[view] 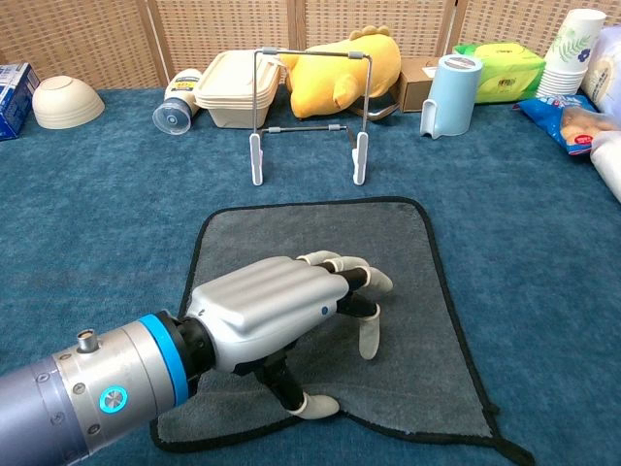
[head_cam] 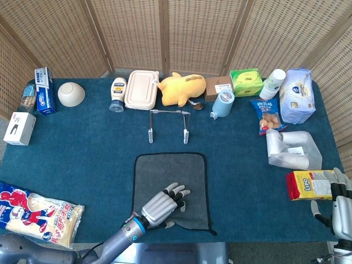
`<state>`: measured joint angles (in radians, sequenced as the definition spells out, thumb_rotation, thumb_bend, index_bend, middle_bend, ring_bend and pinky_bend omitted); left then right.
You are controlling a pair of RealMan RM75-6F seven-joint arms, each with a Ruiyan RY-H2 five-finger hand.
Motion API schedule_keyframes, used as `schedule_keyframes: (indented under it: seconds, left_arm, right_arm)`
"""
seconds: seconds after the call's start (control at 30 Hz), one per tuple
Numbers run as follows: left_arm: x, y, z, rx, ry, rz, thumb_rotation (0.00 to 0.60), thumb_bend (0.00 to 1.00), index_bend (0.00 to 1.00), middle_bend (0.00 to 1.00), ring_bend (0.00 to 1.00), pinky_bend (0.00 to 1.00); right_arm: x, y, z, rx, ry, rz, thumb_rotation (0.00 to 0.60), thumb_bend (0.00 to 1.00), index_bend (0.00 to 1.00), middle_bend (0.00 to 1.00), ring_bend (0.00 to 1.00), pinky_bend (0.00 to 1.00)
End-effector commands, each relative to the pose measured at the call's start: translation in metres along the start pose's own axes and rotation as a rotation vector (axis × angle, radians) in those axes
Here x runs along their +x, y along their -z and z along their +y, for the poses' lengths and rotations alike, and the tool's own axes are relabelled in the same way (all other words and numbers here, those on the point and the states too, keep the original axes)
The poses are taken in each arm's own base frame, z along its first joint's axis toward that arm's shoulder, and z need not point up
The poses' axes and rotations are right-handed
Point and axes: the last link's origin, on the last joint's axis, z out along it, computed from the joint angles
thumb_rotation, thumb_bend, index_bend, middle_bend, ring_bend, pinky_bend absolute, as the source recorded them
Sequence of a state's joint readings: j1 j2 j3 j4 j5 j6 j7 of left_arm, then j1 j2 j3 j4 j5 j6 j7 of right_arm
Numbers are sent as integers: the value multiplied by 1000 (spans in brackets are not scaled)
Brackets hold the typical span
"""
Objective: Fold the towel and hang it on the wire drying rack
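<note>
— Why is the towel [view: 320, 291] lying flat like that, right in front of you?

— Because you are setting it up for the fold. It is lying spread out on the table [head_cam: 82, 159], unfolded, with the wire drying rack [view: 306, 116] standing upright just beyond its far edge and nothing between them, so the hanging step looks short once the fold is made.

— And what is my left hand [view: 281, 320] doing?

— You are resting it palm-down on the near half of the towel, fingers bent and fingertips [view: 369, 342] pressing into the cloth, thumb near the front hem. It is gripping nothing yet; I judge you are feeling for the edge to lift.

— My right hand [head_cam: 342, 206]?

— You are keeping it at the table's right edge beside the yellow snack box [head_cam: 311, 185], fingers apart, holding nothing.
</note>
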<state>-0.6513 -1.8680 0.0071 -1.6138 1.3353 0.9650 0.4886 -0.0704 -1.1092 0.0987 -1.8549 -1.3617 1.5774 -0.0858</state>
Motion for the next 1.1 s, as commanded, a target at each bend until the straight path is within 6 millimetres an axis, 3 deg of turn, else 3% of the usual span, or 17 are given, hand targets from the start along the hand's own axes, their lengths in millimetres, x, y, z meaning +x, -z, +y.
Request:
schedule_keyframes:
  seconds: [0.03, 0.53, 1.1]
  left_arm:
    - [0, 0, 0, 3, 3, 1, 600, 376, 469, 144, 0, 0]
    - [4, 2, -5, 35, 14, 10, 600, 519, 610, 193, 0, 0]
    - [31, -3, -18, 64, 76, 48, 600, 552, 628, 214, 0, 0]
  right_arm:
    - [0, 0, 0, 0, -1, 0, 600, 352, 115, 40, 0, 0]
    - [2, 3, -1, 2, -19, 0, 600, 351, 121, 44, 0, 0]
    - [0, 3, -2, 7, -26, -2, 600, 350, 122, 46, 0, 0]
